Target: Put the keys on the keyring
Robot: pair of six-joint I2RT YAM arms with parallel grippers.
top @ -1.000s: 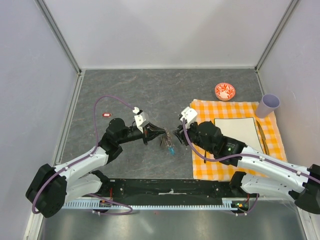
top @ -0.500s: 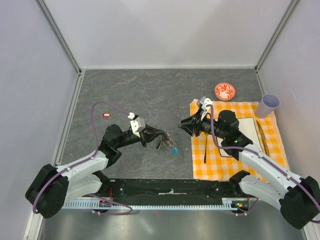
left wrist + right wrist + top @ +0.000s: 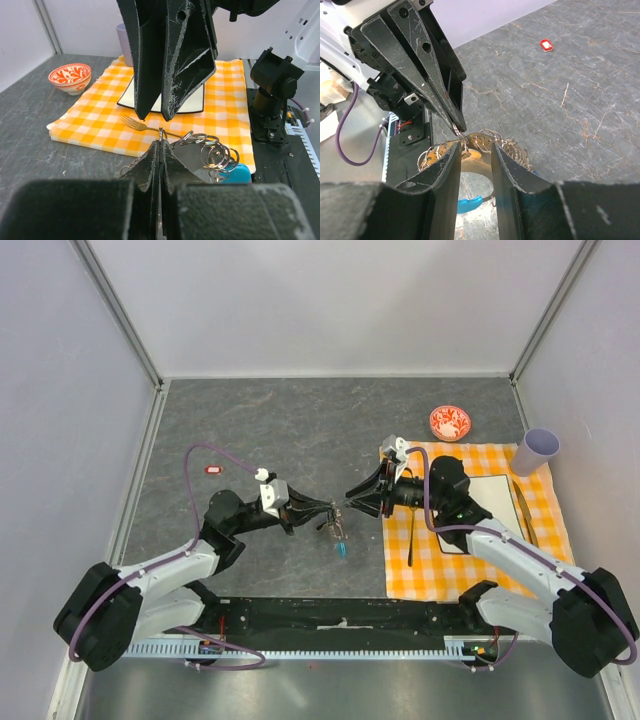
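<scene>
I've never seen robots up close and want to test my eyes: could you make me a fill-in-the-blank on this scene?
The left gripper is ___ on the keyring.
The fork lies on the orange checked ___.
The small bowl is red and ___.
Missing words: shut; cloth; white.

keyring (image 3: 215,154): part hidden behind left end effector (image 3: 160,144) | cup (image 3: 123,42): mostly behind right end effector (image 3: 155,118) | keys (image 3: 337,528): too small
</scene>
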